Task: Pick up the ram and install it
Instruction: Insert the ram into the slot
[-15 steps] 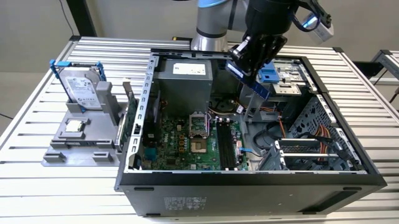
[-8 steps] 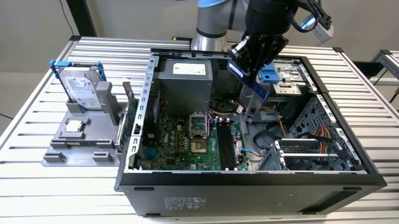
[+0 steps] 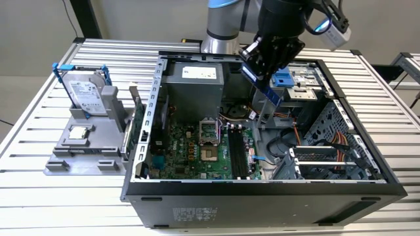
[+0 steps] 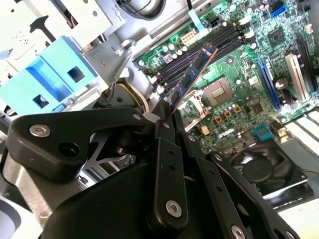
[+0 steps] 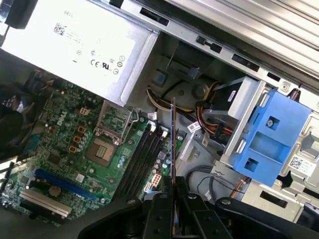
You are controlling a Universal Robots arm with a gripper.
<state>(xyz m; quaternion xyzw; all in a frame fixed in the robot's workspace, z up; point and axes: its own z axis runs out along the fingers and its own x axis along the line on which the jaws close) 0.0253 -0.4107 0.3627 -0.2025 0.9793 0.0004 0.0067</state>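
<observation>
My gripper (image 3: 259, 73) hangs over the open computer case (image 3: 262, 189) and is shut on the ram (image 3: 266, 88), a slim dark board that slants down from the fingers toward the motherboard. In the second wrist view the ram (image 4: 193, 74) juts out past my gripper (image 4: 166, 113), above the black memory slots (image 4: 197, 52). Seen edge-on in the first wrist view, the ram (image 5: 172, 134) is a thin line rising from my gripper (image 5: 172, 183), beside the slots (image 5: 143, 155). The slots (image 3: 237, 152) lie well below the stick, and it touches none of them.
A grey holder (image 3: 82, 157) at the exterior view's left carries a silver hard drive (image 3: 85, 91) in a blue frame and a small square processor chip (image 3: 77, 132). Inside the case are the power supply (image 3: 194, 81), a blue drive bracket (image 3: 284, 78), cables and the processor socket (image 3: 208, 142).
</observation>
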